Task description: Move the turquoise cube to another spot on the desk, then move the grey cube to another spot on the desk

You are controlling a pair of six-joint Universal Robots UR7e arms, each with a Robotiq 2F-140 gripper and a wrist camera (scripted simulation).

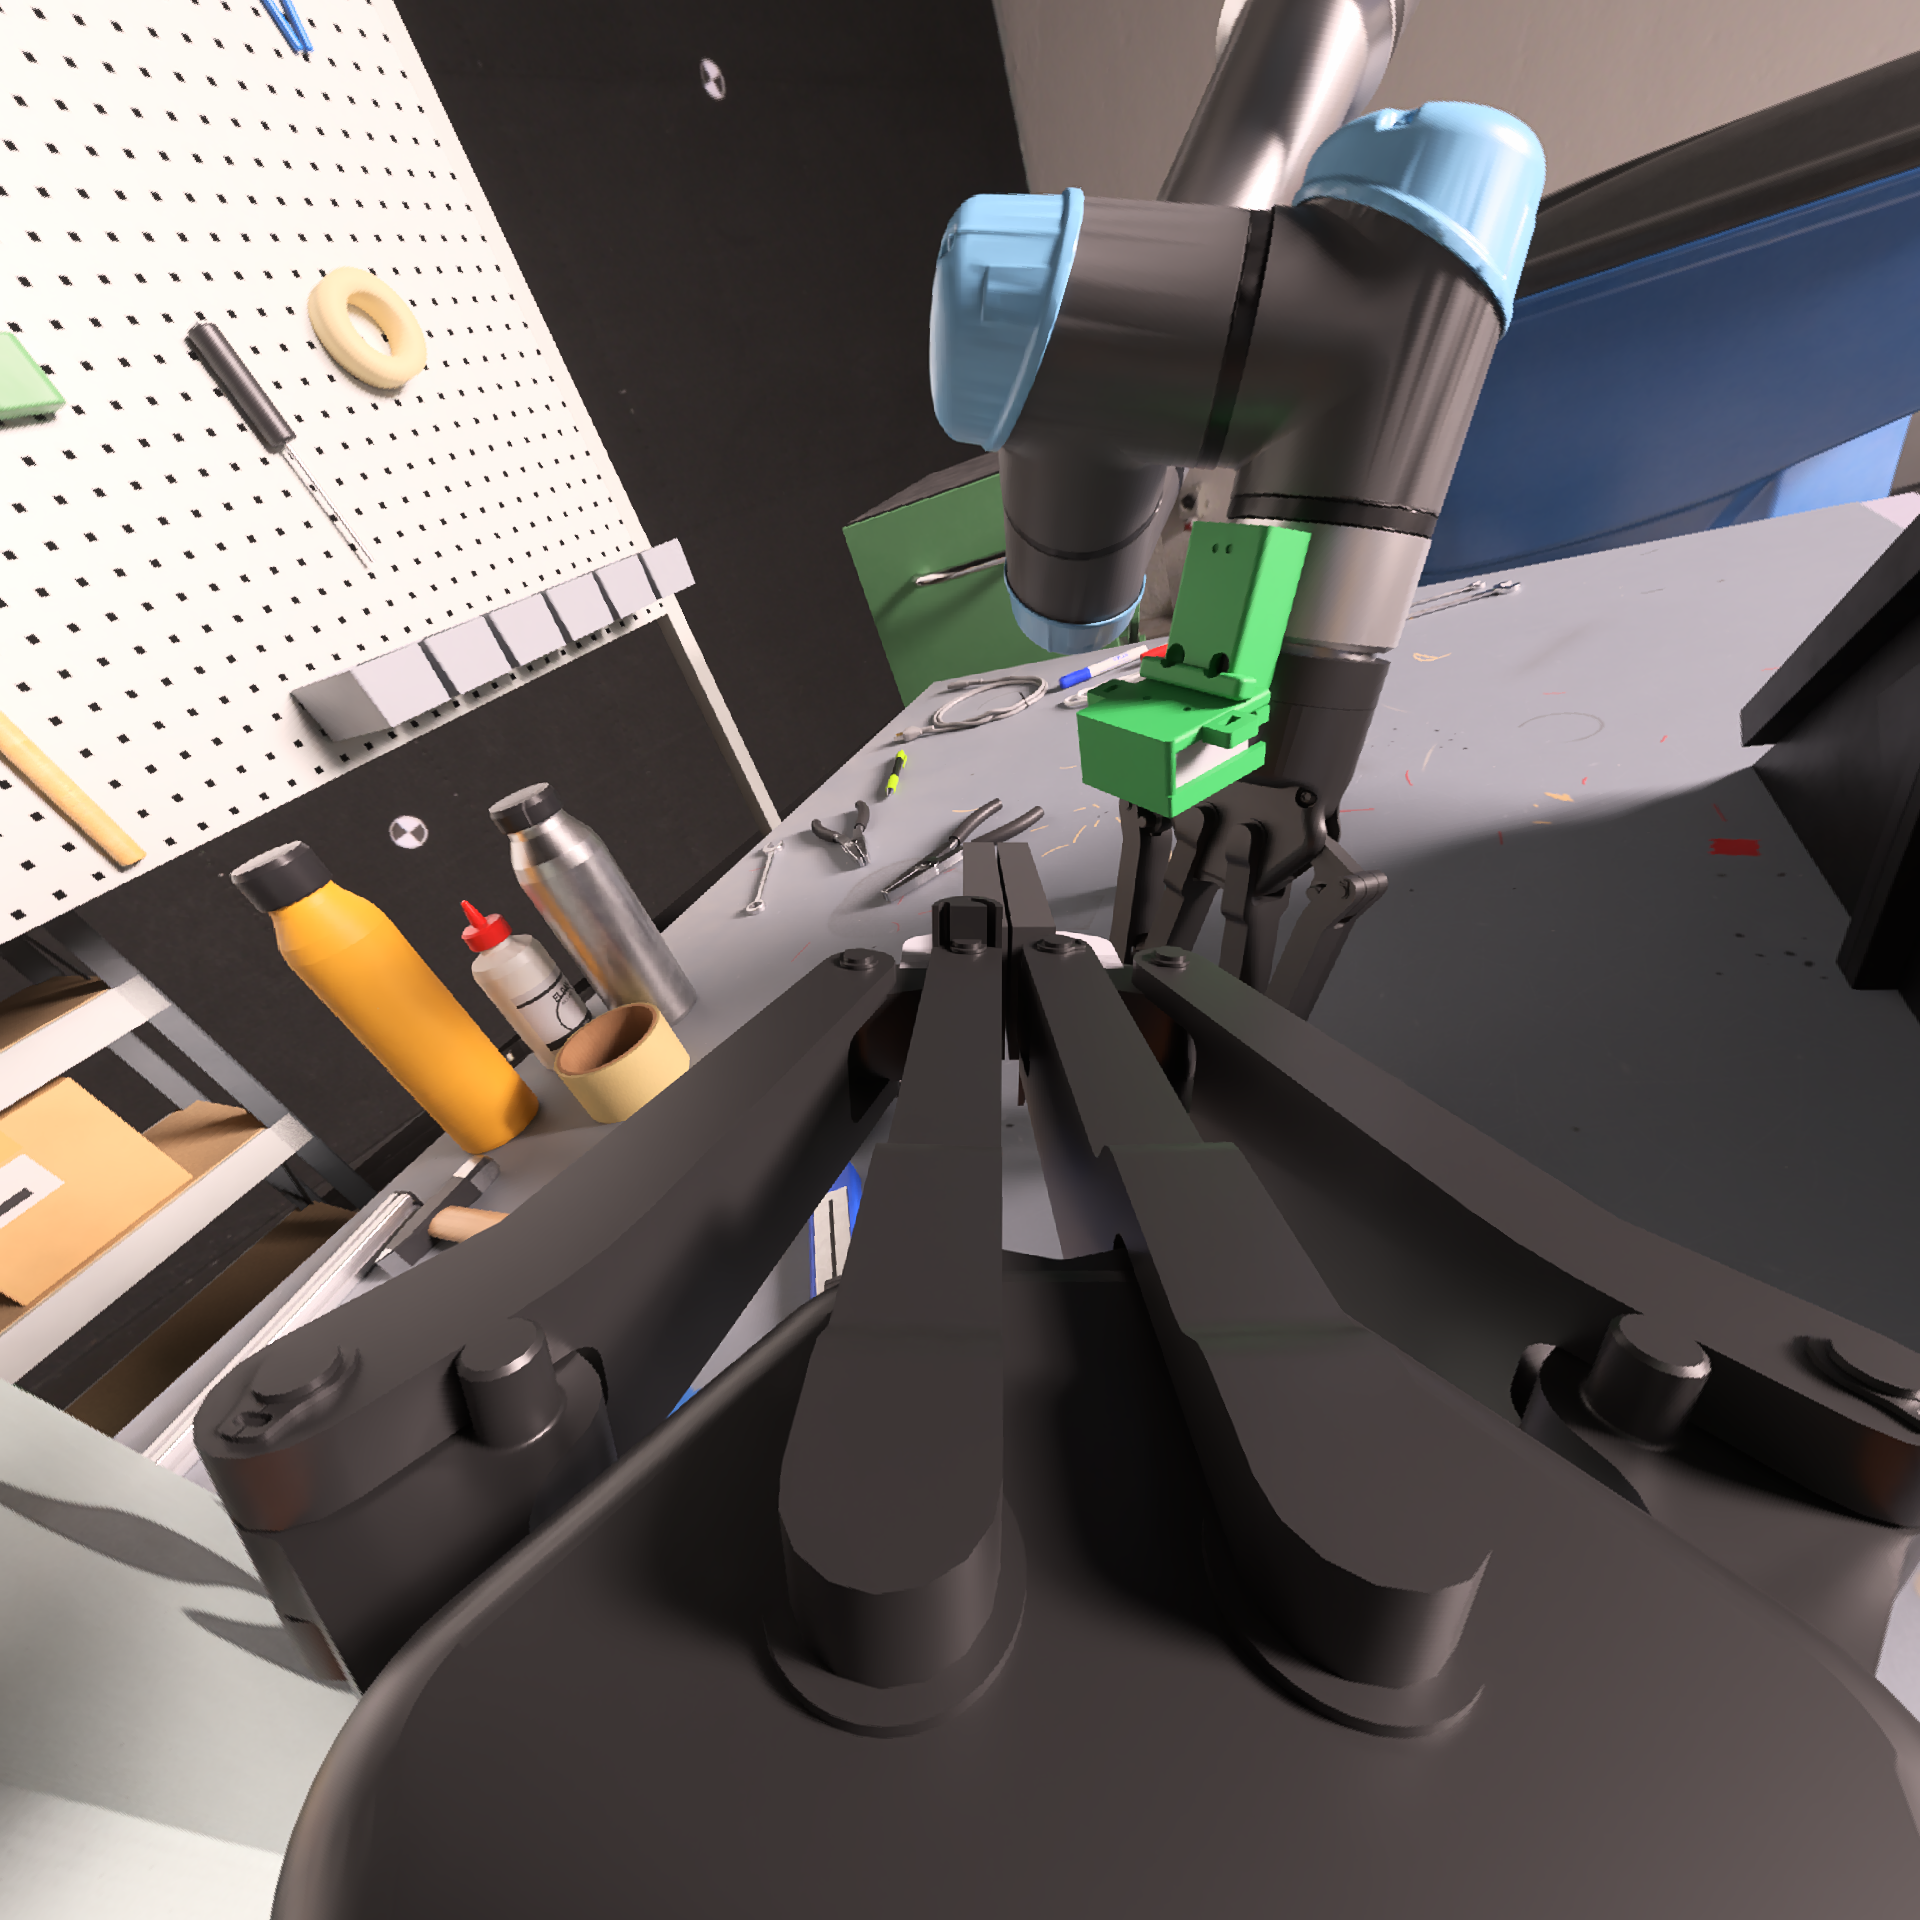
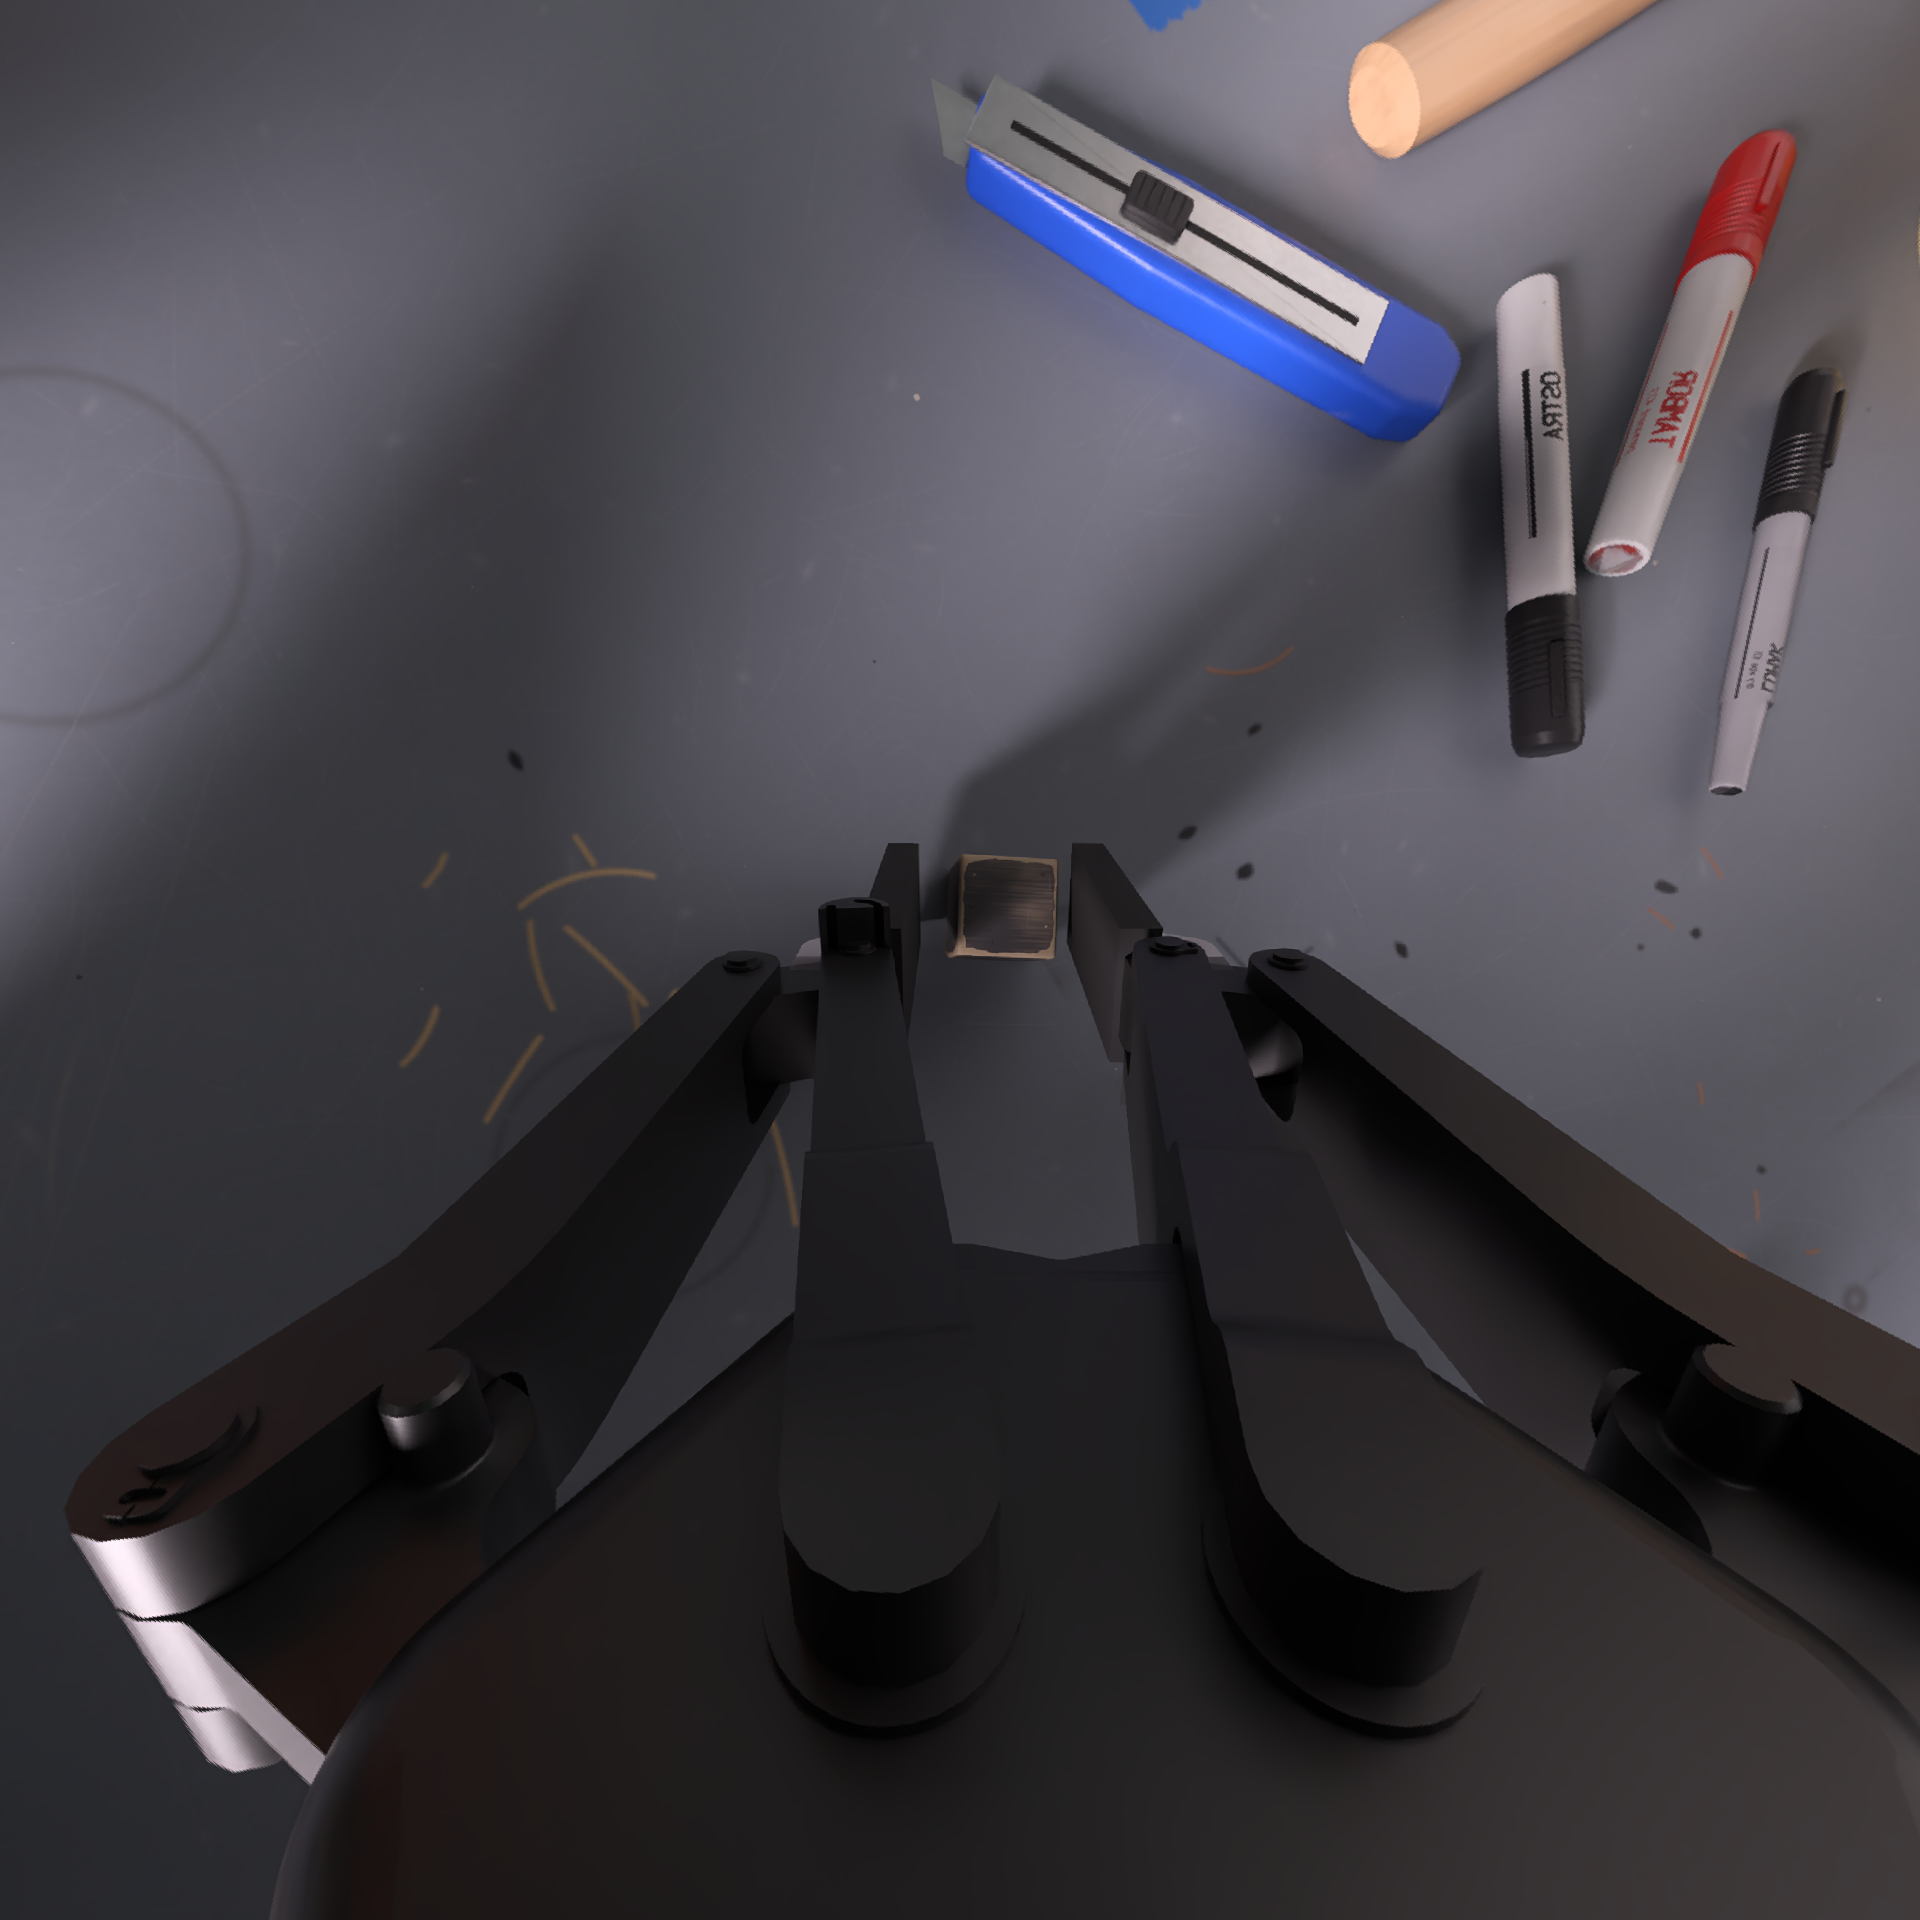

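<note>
My right claw point(image 2: 995, 899) brackets the grey cube point(image 2: 1006, 904) on the worktop point(image 2: 520, 520), jaws narrow, with a sliver of gap on each side, so I judge the grip not yet made. My left claw point(image 1: 995, 883) is closed and empty. I see no turquoise cube, so I cannot tell whether that step is finished. Far right lie a blue knife point(image 2: 1205, 260) and markers point(image 2: 1538, 509); a pegboard point(image 1: 260, 416) stands left.

Glossy blue plastic knife point(image 2: 1210, 260), smooth wooden dowel point(image 2: 1475, 73), matt scratched desk point(image 2: 520, 520).
</note>
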